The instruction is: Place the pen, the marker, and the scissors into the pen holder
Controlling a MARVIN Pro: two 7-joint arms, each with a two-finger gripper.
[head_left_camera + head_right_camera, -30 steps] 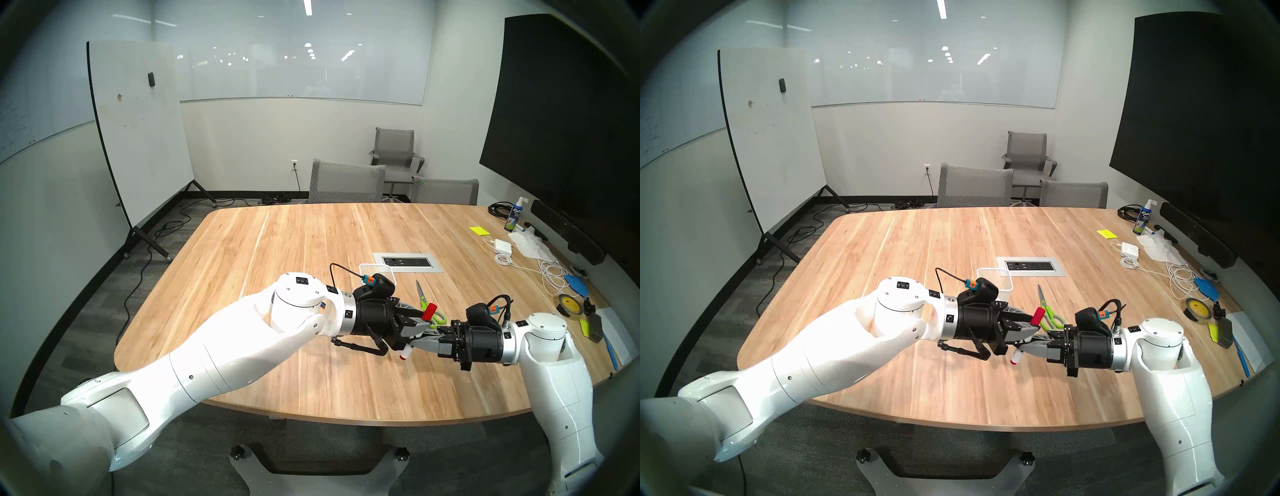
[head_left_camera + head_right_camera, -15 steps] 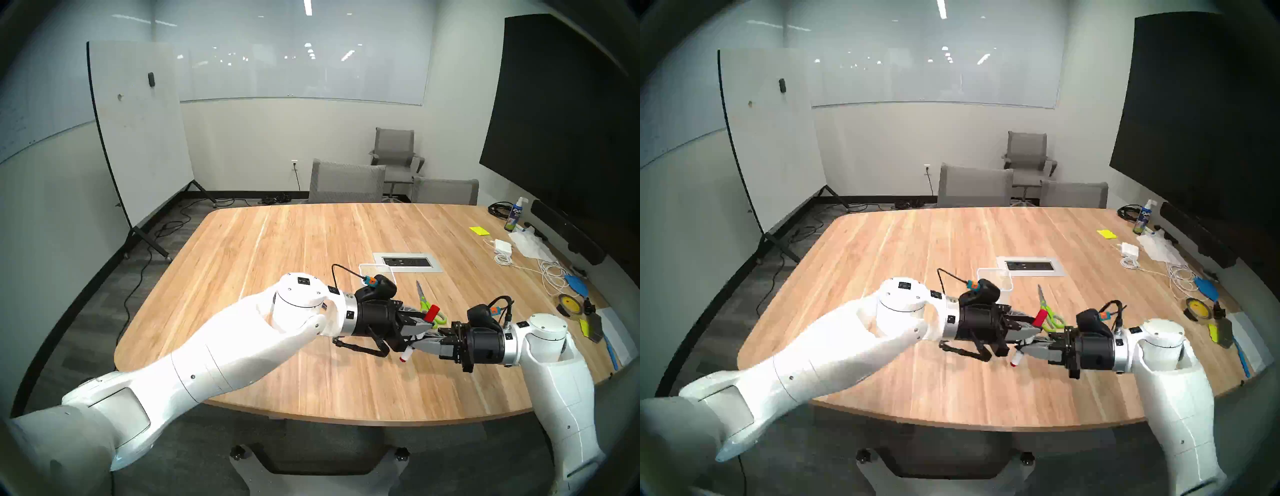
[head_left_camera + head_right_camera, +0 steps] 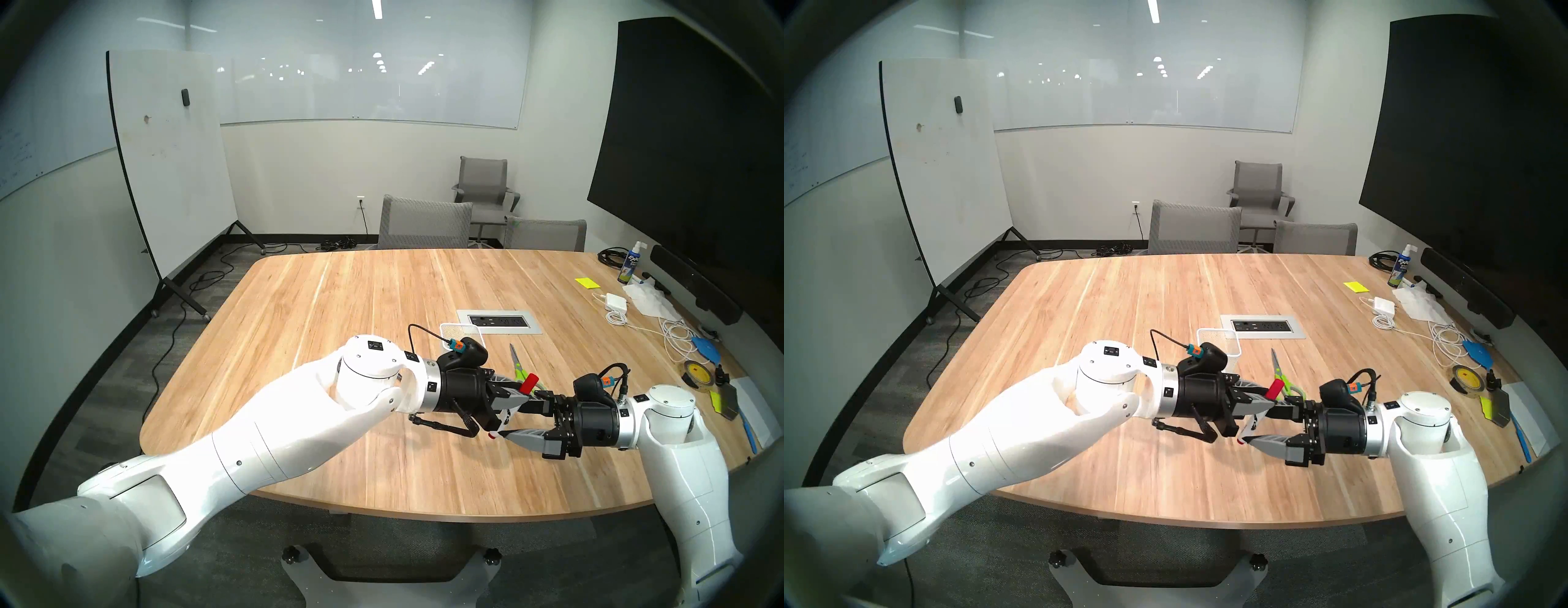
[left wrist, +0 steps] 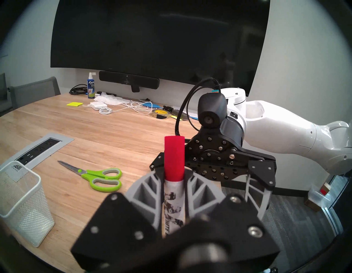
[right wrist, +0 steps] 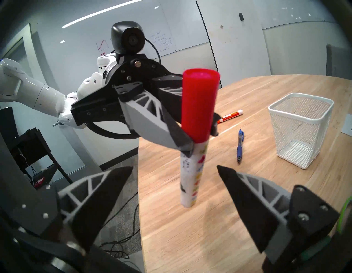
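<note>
The right pincer (image 3: 515, 418) has sprung apart since 1 second ago, when it was clamped together on the marker (image 3: 527, 383); its 2 fingers now stand on either side of the white barrel without touching it. The left pincer (image 3: 524, 397), wider a second ago, has drawn in and is clamped on the marker just below the red cap, holding it nearly upright in the air beside the holder (image 3: 460, 330). Neither arm has shifted. The left wrist view shows the barrel squeezed between the grey fingers (image 4: 146, 188), the scissors (image 4: 99, 176) lying flat on the surface (image 4: 114, 133) to the right of the holder (image 4: 24, 205), their blades pointing away from the robot, and the holder with nothing in it. The right wrist view alone shows the pen (image 5: 240, 145) lying on the surface just left of the holder (image 5: 301, 131), tip toward the robot, and a 2nd marker (image 5: 230, 116) with an orange cap lying beyond the pen, farther from the holder; both are hidden behind the left arm in the head views. The head views show the scissors (image 3: 1282, 375) partly behind the red cap.
</note>
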